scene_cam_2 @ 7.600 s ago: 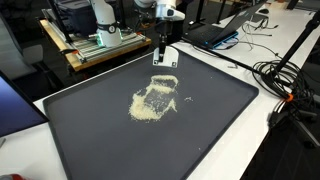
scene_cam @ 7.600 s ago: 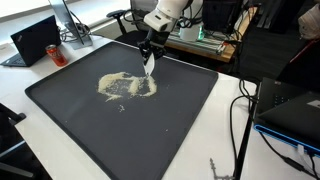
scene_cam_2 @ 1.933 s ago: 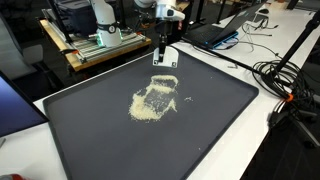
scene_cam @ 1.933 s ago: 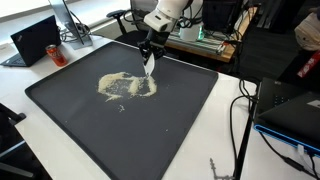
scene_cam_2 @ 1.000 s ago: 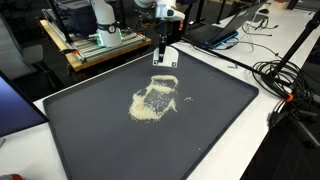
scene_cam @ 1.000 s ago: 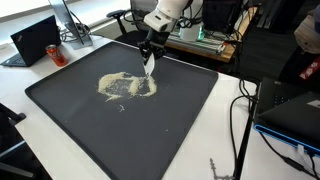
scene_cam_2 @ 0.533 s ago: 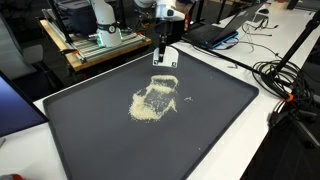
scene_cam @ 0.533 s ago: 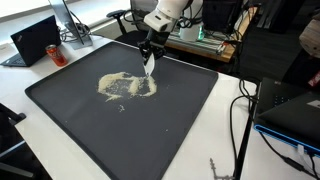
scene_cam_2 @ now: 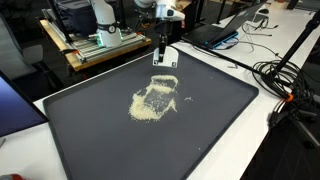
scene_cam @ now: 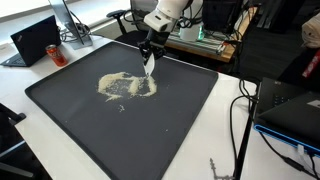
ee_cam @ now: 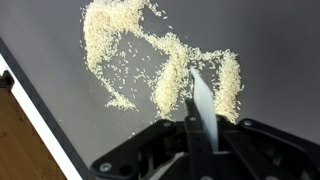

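A pile of pale rice grains (scene_cam: 126,86) lies spread in a rough ring on a large dark mat (scene_cam: 170,125); it shows in both exterior views (scene_cam_2: 154,98) and in the wrist view (ee_cam: 165,70). My gripper (scene_cam: 149,57) hangs at the far edge of the pile, near the mat's back edge (scene_cam_2: 163,52). It is shut on a thin white flat scraper card (ee_cam: 203,105) that points down toward the mat. The card's lower edge (scene_cam: 150,68) sits just beside the grains.
A black laptop (scene_cam: 35,40) and a red can (scene_cam: 55,53) stand on the white table beyond the mat. Cables (scene_cam_2: 285,85) and another laptop (scene_cam_2: 225,28) lie on the table. A wooden bench with equipment (scene_cam_2: 95,45) stands behind the mat.
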